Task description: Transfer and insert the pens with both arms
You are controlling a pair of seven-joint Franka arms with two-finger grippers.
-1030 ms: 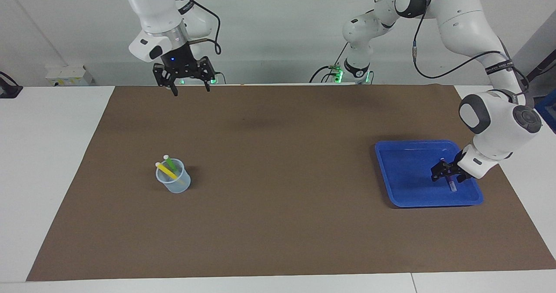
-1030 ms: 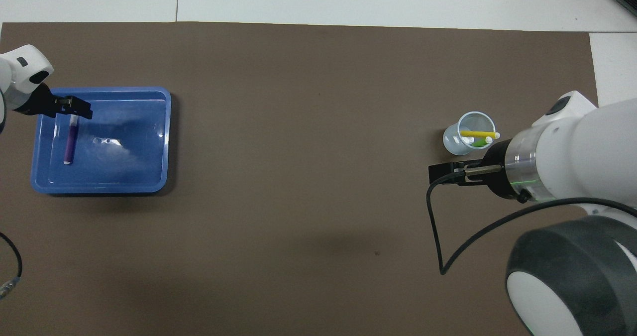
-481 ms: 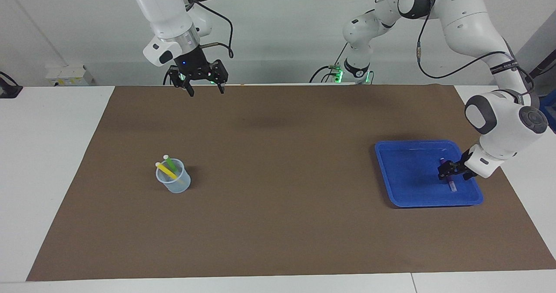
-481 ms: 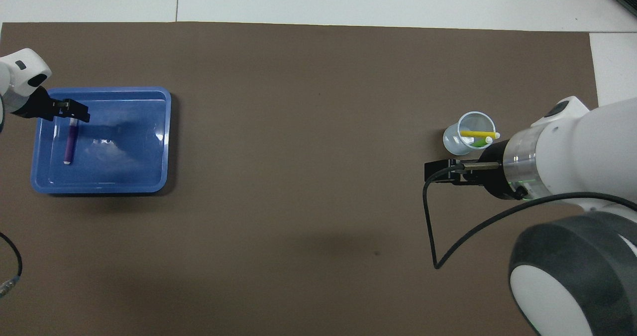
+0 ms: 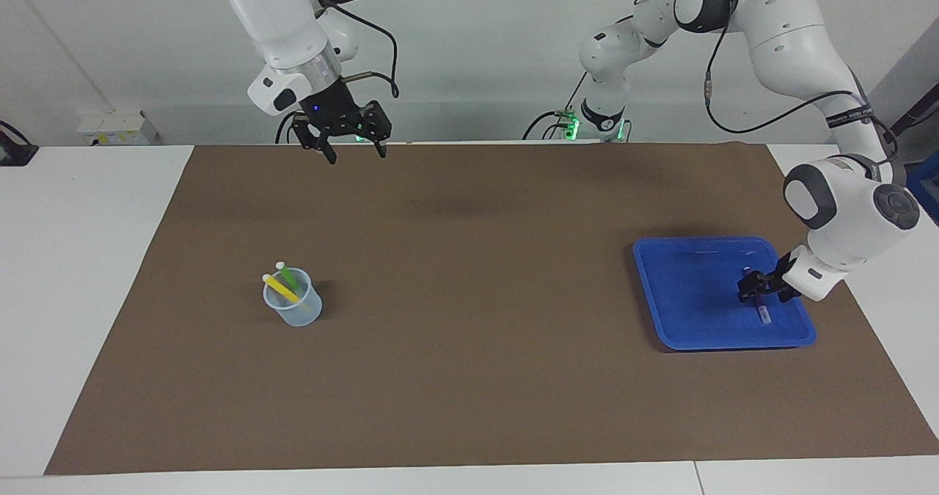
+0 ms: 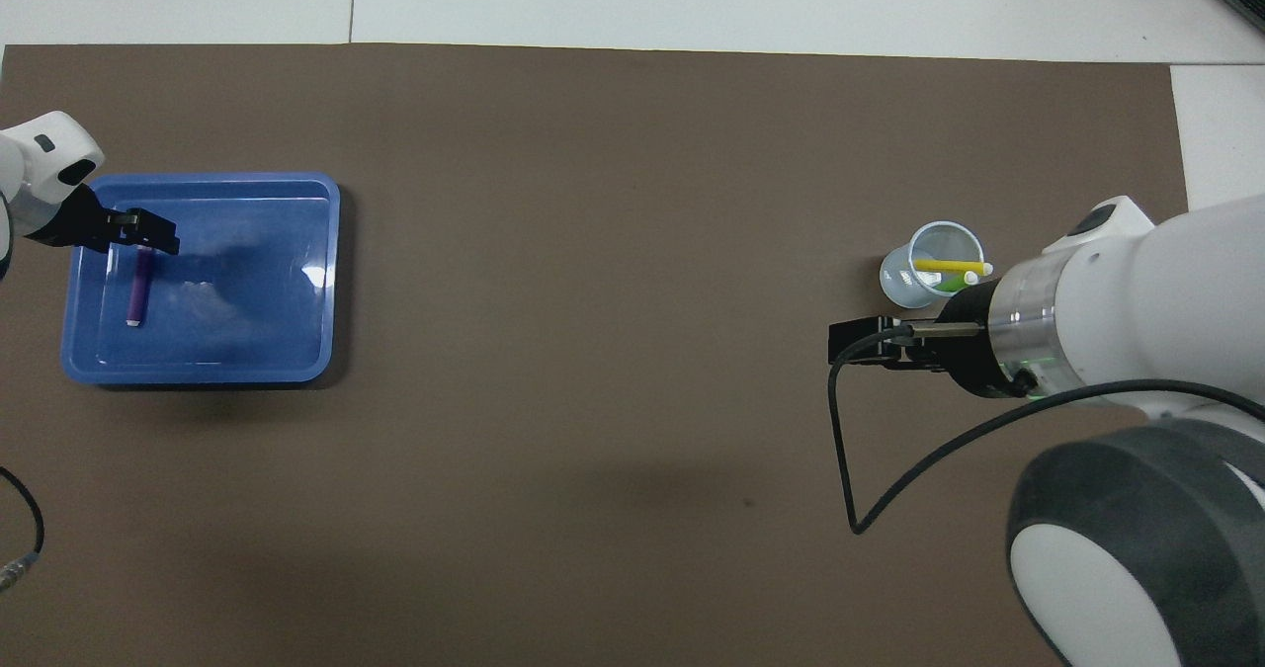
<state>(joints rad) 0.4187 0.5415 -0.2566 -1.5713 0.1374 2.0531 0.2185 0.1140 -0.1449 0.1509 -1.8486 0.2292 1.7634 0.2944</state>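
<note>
The purple pen (image 5: 763, 312) lies in a blue tray (image 5: 689, 319) at the left arm's end of the table; it also shows in the overhead view (image 6: 137, 293). My left gripper (image 5: 755, 294) is low in the tray, at the end of the purple pen nearer the tray's outer rim, and it covers that end from above (image 6: 146, 243). The yellow pen (image 5: 280, 287) and the green pen (image 5: 288, 275) stand tilted in a clear cup (image 5: 295, 308). My right gripper (image 5: 353, 150) is open and empty, high in the air over the mat's edge by the robots.
A brown mat (image 5: 469, 378) covers most of the white table. The cup (image 6: 914, 287) stands toward the right arm's end. The right arm's black cable (image 6: 850, 450) hangs in a loop over the mat. The tray's rim (image 6: 333, 252) is raised.
The right gripper has swung sideways toward the table's middle, still high. The left gripper has shifted a little along the purple pen's end. The pen itself has not moved.
</note>
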